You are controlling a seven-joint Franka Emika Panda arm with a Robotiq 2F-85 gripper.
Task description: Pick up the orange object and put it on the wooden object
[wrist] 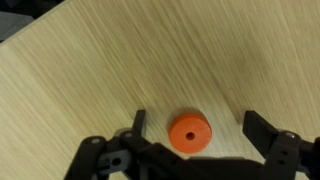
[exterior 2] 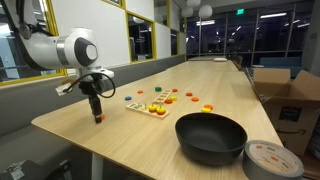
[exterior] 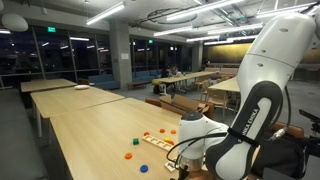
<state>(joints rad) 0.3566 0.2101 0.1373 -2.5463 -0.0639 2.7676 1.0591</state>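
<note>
Orange object [wrist: 190, 132]: round disc, flat on bench [wrist: 90, 70]. End effector [wrist: 195, 119]: spread wide, fingers flanking disc, not touching.

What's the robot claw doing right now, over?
Gripper open, down at the table. Orange object sits between its fingers, not yet gripped. Nothing else close by in wrist view.

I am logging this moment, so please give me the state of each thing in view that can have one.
gripper: open, low at the table, fingers on both sides of the orange object.
orange object: flat on the table, not gripped.
wooden object: on the table, orange object not yet on it.
black bowl: upright, looks empty.
</note>
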